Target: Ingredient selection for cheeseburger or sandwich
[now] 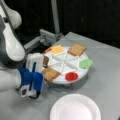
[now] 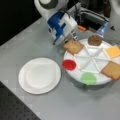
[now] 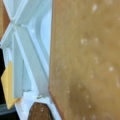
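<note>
Grey bench (image 1: 105, 67) against a dark backdrop, with a metal post at a front view's top. A white round divided tray (image 1: 65, 65) sits mid-bench, wedge compartments around a hub. An empty white paper plate (image 1: 75, 108) lies on the bench apart from the tray, at a front view's bottom.

Tray contents, in both front views: one toast square (image 1: 50, 74) in the wedge nearest the arm, a second toast square (image 1: 77, 49) on the opposite side, the yellow cheese square (image 1: 57, 49), a green piece (image 1: 86, 63), a red round piece (image 1: 71, 76), and the brown patty (image 2: 94, 40). In a front view the patty is mostly hidden behind the arm's white housing; only a dark sliver shows there.

The pincer (image 2: 74, 37) hangs at the tray's edge, just over the near toast square (image 2: 73, 46). Its fingers are mostly hidden by the blue and white wrist body (image 2: 60, 26), but the jaws are wide open.

The wrist view is filled on its right by the toast's tan speckled surface (image 3: 87, 60), very close and cut off by the frame. White tray dividers (image 3: 27, 50) run down its left, with a cropped corner of cheese (image 3: 8, 87) at the left edge and a bit of brown patty (image 3: 40, 112) at the bottom. No fingers show there.
</note>
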